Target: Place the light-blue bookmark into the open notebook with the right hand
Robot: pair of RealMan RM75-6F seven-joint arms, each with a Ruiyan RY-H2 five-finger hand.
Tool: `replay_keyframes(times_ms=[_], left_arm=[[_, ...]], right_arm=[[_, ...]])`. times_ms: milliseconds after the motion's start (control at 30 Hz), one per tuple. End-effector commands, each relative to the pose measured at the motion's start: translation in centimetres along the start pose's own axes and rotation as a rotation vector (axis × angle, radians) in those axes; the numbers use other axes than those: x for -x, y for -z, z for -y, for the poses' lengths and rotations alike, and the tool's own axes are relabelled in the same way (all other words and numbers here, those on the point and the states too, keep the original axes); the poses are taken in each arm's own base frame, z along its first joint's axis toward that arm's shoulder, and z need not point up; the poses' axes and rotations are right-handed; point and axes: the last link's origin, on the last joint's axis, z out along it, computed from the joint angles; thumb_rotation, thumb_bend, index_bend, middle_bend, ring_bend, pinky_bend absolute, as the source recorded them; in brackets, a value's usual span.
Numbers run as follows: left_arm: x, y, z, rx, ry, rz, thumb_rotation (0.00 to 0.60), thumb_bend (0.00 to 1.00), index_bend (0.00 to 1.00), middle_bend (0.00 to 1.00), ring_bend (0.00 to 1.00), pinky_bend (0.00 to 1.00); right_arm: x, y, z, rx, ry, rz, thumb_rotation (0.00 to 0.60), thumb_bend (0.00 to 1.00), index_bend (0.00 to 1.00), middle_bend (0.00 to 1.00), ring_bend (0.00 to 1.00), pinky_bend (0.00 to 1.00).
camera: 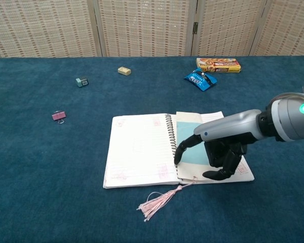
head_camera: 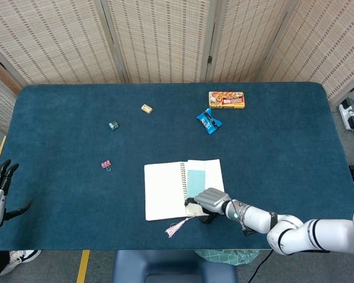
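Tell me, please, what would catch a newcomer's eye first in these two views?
Most likely the right hand, resting on the right page of the open notebook near the table's front edge, fingers on the light-blue bookmark. Its pink tassel trails off the notebook's front edge onto the blue cloth. Farther back lie a blue snack packet and an orange box.
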Motion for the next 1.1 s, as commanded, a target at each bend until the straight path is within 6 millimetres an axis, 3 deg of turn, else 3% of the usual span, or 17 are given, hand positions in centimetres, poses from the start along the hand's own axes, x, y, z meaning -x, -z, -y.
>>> replay_keyframes(times_ms=[33,633,1100], left_arm=[[0.0,0.0,0.0,0.001,-0.002,0.0,0.6,0.25,0.11,0.0,0.0,0.0],[0.2,0.0,-0.1,0.007,-0.01,0.005,0.6,0.25,0.11,0.0,0.0,0.0],[0.4,-0.1,-0.2,0.005,-0.019,0.008,0.6,0.25,0.11,0.0,0.0,0.0]], right_arm=[[0.1,0.2,-0.2,0.002,0.0,0.004,0.52,0.53,0.21,1.0,1.0,1.0],[1.4,1.2,-1.6,0.036,-0.002,0.038,0.521,0.53,0.22,1.0,1.0,1.0],[0.9,2.7,-1.8,0.022,-0.031,-0.027,0.528,0.52,0.23,1.0,1.0,1.0]])
